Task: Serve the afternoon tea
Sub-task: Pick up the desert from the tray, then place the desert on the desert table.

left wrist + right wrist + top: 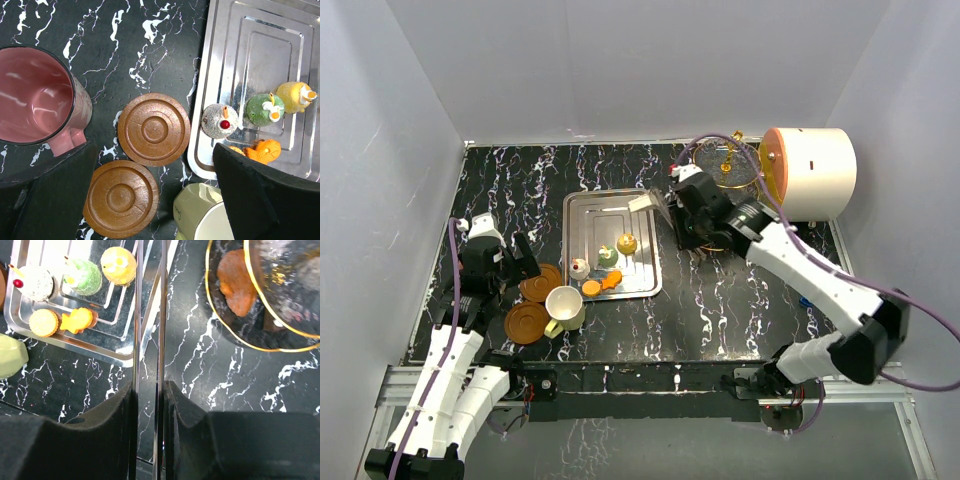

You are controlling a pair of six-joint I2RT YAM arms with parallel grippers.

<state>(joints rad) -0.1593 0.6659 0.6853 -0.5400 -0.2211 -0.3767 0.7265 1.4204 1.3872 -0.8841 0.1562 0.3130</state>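
My right gripper (150,390) is shut on a pair of steel tongs (149,315), whose two arms are pressed close together. The tongs' tips (645,203) hang over the far right corner of the steel tray (595,215). White (34,282), green (82,276), yellow (119,265) and orange (75,320) cakes sit on the tray. Two brown pieces of food lie on the bottom plate of the gold-framed glass stand (725,165). My left gripper (152,150) is open above two brown saucers (153,129) (120,197), with the pink cup (35,95) to one side and the cream cup (200,212) to the other.
A big white cylinder with an orange end (810,172) lies at the back right, just beside the stand. The tray takes up the middle of the black marbled table (740,300). White walls close in the left, back and right sides.
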